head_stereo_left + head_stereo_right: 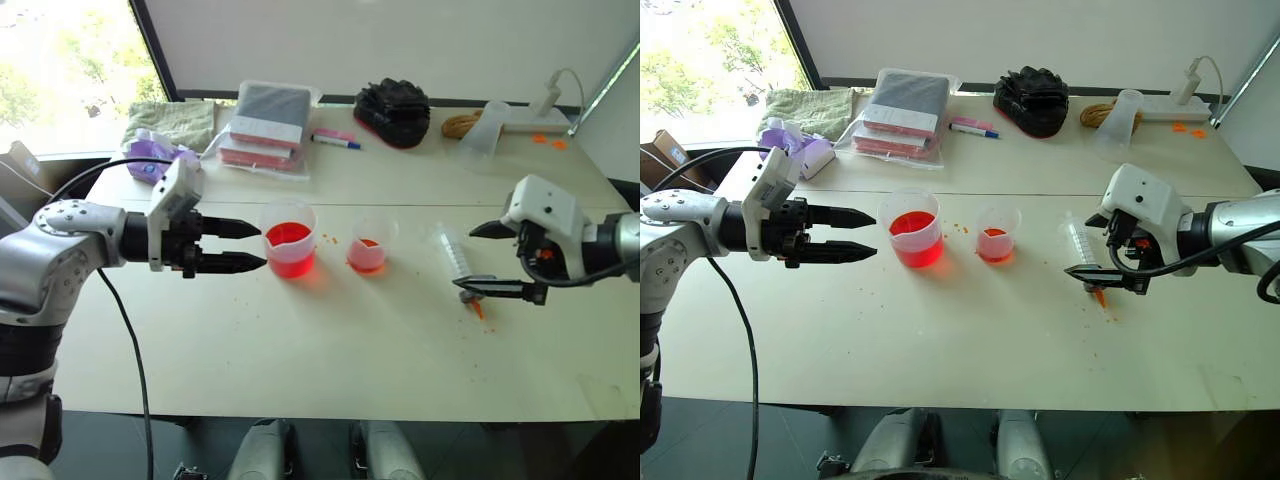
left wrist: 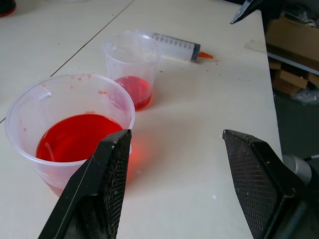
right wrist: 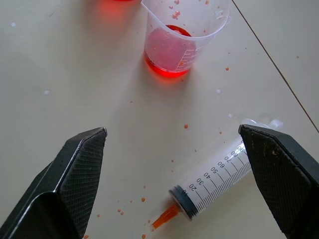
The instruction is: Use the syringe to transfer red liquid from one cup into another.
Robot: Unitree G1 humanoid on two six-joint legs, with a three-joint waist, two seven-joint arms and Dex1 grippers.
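The syringe lies flat on the counter, directly below the right gripper, whose jaws stand released and empty, straddling the barrel. Its orange tip points toward the robot. The left gripper, jaws also released, hangs well apart beside the larger cup.

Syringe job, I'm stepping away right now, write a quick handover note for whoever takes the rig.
Left gripper: open, empty, level beside the larger beaker.
Right gripper: open, empty, above the syringe.
The syringe lies flat on the table, orange tip toward the robot, to the right of the smaller cup.
The larger beaker holds much red liquid; the smaller cup has a shallow layer. Red drops spot the table around both cups.
Done: some liquid is already in the smaller cup.
Left: pick up the syringe, draw from the beaker, empty it into the cup.
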